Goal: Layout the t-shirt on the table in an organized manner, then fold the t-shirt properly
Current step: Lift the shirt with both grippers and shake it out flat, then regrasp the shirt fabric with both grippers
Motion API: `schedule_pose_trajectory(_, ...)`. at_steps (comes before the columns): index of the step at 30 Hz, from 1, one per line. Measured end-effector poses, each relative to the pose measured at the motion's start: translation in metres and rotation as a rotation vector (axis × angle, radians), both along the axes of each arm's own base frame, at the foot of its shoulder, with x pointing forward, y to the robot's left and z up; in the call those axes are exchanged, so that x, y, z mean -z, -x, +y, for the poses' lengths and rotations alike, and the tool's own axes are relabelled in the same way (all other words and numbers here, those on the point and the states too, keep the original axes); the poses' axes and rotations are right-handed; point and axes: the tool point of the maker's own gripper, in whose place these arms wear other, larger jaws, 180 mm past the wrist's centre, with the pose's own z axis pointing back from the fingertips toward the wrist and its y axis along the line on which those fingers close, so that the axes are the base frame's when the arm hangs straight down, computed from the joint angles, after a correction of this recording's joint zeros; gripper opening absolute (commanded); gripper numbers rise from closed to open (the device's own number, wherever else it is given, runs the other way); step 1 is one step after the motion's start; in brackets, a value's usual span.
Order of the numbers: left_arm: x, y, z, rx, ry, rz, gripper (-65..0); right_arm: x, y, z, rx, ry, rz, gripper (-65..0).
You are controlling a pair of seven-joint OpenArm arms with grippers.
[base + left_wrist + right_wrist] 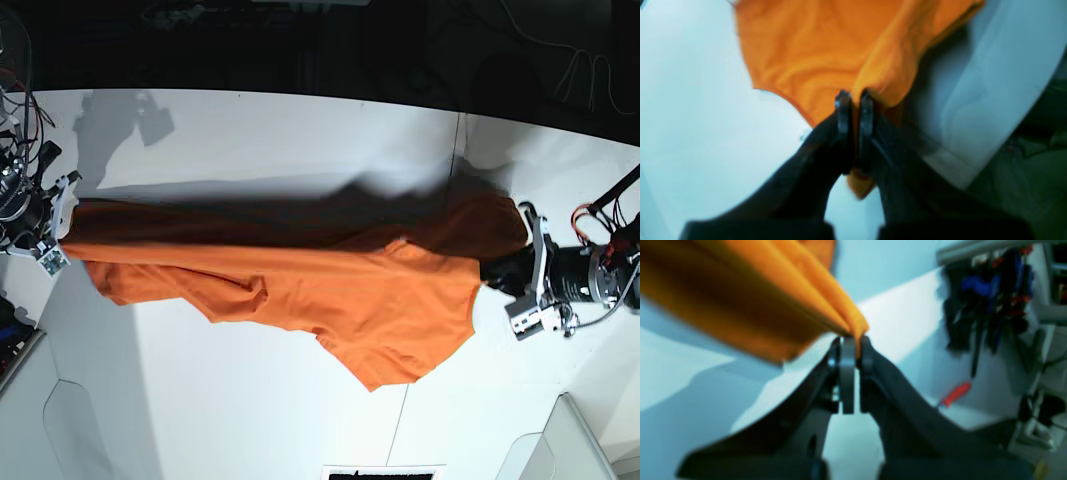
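Both grippers are clamped on cloth: the left gripper [855, 96] pinches one end of the shirt [330, 290], the right gripper [853, 338] a bunched edge at the other. Stretched between them over the table [250, 130], the shirt hangs taut, probably so it can be laid down flat.

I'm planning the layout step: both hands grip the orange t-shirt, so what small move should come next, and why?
Probably lower both hands together. The left hand and right hand pinch opposite ends of the t-shirt, which is stretched between them and hangs bunched over the table, not flat yet.
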Motion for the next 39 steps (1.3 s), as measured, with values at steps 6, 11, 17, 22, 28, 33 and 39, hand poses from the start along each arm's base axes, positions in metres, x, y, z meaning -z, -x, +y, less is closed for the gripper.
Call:
schedule_pose_trajectory(6, 0.02, 0.076, -0.019, 0.16, -0.063, 0.107, -65.0, 0.008, 0.041, -0.008, 0.022, 0.005, 0.053, -65.0)
schedule_pose_trajectory(11, 0.034, 0.119, -0.03, 0.234, -0.074, 0.181, -65.0, 0.011, 0.08, -0.014, 0.087, -0.104, 0.1, -65.0)
schedule_pose_trajectory(17, 0.059, 0.149, -0.024, 0.234, -0.102, 0.272, -41.2, 0.033, 0.117, -0.005, 0.133, -0.209, 0.187, -52.9)
schedule_pose_trajectory(22, 0.058, 0.145, -0.031, 0.232, -0.079, 0.259, -39.0, 0.033, 0.109, 0.003, 0.153, -0.254, 0.136, -32.9)
schedule_pose_trajectory(28, 0.03, 0.102, -0.036, 0.173, -0.014, 0.087, -39.0, -0.009, 0.055, -0.006, 0.212, -0.28, -0.087, -32.9)
schedule_pose_trajectory(33, 0.024, 0.094, -0.07, 0.148, 0.14, 0.046, -39.0, -0.016, 0.011, 0.002, 0.237, -0.401, -0.192, -32.9)
schedule_pose_trajectory(39, 0.033, 0.084, -0.109, 0.084, 0.308, 0.037, -39.0, 0.009, -0.027, -0.006, 0.31, -0.525, -0.151, -33.1)
